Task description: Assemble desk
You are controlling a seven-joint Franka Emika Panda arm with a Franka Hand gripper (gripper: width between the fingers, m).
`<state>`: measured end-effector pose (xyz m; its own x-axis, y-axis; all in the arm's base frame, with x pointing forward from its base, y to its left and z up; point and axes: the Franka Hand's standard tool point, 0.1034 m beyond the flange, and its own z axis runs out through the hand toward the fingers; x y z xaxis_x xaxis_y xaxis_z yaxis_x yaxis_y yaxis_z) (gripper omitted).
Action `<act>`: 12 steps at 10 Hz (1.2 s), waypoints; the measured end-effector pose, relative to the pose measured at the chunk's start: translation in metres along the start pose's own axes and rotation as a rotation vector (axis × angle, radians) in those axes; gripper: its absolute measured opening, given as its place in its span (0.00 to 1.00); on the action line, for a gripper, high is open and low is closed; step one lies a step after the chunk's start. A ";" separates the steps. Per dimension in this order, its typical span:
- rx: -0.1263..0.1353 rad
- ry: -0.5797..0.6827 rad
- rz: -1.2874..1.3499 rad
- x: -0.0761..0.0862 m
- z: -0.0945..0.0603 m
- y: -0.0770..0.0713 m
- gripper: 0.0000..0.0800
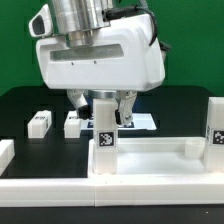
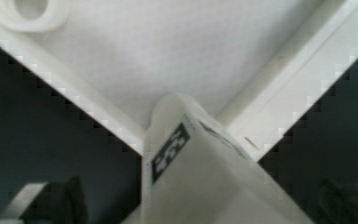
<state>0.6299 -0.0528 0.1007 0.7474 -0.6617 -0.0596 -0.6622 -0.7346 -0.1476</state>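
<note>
Closest to your wrist camera is the leg, a white block with a black-and-white tag on one face, standing upright. Your hand hangs straight above it with the fingers spread. The wrist view shows a dark gap between each finger and the leg, so nothing is pinched.

The leg rises from the tabletop, at its corner on the exterior view's left. You cannot tell from either view whether it is fully seated. The tabletop lies rim-up on the counter, along the front edge and reaching toward the exterior view's right. In the wrist view its pale floor fills the picture behind the leg, and a round socket shows in another corner.

A second leg stands upright at the tabletop's far end, on the exterior view's right. Toward the left edge of the counter in the exterior view, a loose leg rests on the black surface, with the other loose leg just beside it. Behind the hand, toward the back edge, the marker board lies flat and is mostly hidden. A low white bar runs along the front edge, in front of the tabletop.
</note>
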 end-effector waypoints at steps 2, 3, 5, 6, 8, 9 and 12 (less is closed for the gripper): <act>-0.056 0.009 -0.326 -0.003 0.001 -0.002 0.81; -0.073 0.003 -0.524 -0.005 0.002 -0.005 0.81; -0.082 -0.001 -0.587 -0.005 0.003 -0.006 0.65; -0.082 -0.001 -0.587 -0.005 0.003 -0.006 0.65; -0.087 0.005 -0.476 -0.003 0.004 -0.002 0.36; -0.089 0.008 -0.439 -0.003 0.003 -0.002 0.36; -0.113 0.022 -0.288 -0.002 0.002 0.000 0.37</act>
<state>0.6286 -0.0507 0.0986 0.9047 -0.4260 -0.0095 -0.4260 -0.9036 -0.0444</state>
